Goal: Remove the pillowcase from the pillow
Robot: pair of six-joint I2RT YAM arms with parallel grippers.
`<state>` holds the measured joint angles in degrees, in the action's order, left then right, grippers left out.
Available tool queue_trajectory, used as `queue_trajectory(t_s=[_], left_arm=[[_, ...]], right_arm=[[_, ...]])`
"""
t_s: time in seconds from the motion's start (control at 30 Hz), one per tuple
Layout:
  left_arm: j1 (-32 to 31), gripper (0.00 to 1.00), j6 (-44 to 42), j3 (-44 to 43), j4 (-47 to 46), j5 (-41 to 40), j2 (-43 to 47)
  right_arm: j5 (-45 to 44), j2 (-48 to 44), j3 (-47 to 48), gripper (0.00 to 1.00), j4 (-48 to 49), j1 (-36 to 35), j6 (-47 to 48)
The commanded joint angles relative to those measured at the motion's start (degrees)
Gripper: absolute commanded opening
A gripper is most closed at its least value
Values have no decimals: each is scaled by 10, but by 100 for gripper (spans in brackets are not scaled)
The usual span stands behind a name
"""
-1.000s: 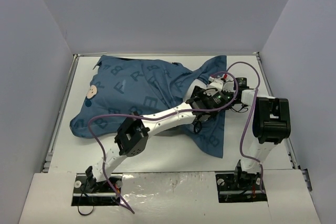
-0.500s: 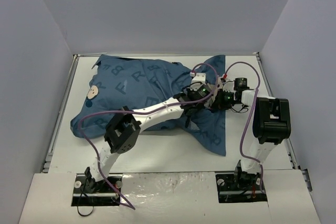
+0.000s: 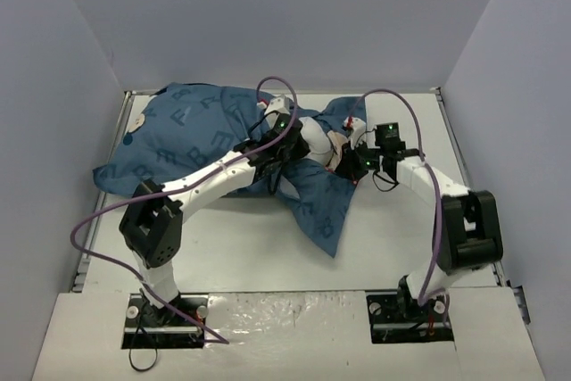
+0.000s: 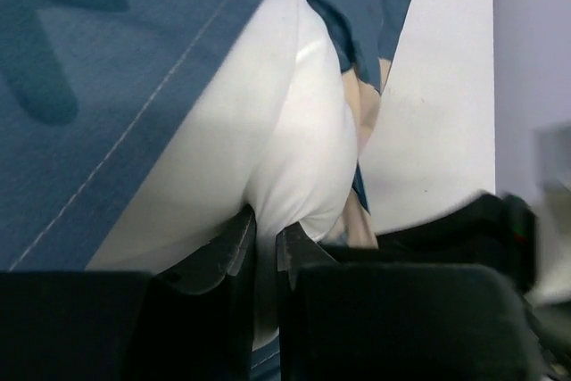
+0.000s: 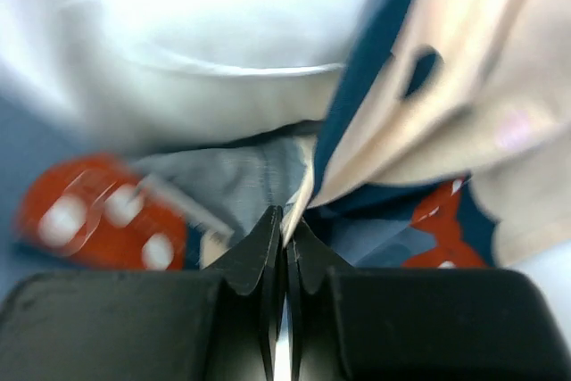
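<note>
The dark-blue lettered pillowcase [image 3: 192,136] lies across the back of the table, a loose flap [image 3: 323,205] trailing toward the front. At its open end a bulge of the white pillow [image 3: 316,138] pokes out; the rest stays hidden inside. My left gripper [image 3: 287,142] is shut on that white corner; in the left wrist view the pillow [image 4: 268,149] is pinched between the jaws of the left gripper [image 4: 265,229] beside the pillowcase [image 4: 98,51]. My right gripper [image 3: 353,163] is shut on the pillowcase edge [image 5: 308,180], with the right gripper [image 5: 286,229] closed tight.
White walls enclose the table [image 3: 241,247] on three sides. Purple cables [image 3: 107,211] loop off both arms. The arm bases stand on a foil-covered strip [image 3: 294,318] at the near edge.
The left gripper closed on the pillow and moved back and left. The pillowcase bundle shifted left with it, and white pillow now shows at the opening. The right gripper followed leftward, still clamped.
</note>
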<state>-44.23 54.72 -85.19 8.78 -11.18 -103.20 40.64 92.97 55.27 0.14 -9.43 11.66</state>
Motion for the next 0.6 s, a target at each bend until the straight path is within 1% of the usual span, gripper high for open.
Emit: queue_trajectory(t_s=[0.0,0.03,0.07,0.13,0.17,0.2,0.27,0.33,0.4,0.57], left_arm=[[48,2,27,-13,-112,-82,76],[57,2,30,-4,-116,-82,80],[60,2,35,7,-122,-82,82],[64,2,49,35,-141,-87,83],[66,2,53,42,-149,-85,81],[68,2,65,48,-156,-82,79],[74,2,70,51,-177,-77,77],[81,2,66,39,-190,-74,79],[99,2,61,25,-190,-68,84],[149,2,60,-13,-188,-53,86]], right_arm=[[66,-91,-32,0,-87,-1,125],[80,-109,-40,0,-93,-8,171],[90,-135,-42,0,-115,-21,198],[78,-154,-51,0,-131,-78,254],[42,-162,-55,0,-138,-101,263],[19,-162,-60,0,-139,-144,269],[-33,-150,-74,0,-139,-177,279],[-56,-137,-84,0,-141,-197,289],[-74,-124,-89,0,-145,-199,300],[-120,-135,-124,0,-152,-231,353]])
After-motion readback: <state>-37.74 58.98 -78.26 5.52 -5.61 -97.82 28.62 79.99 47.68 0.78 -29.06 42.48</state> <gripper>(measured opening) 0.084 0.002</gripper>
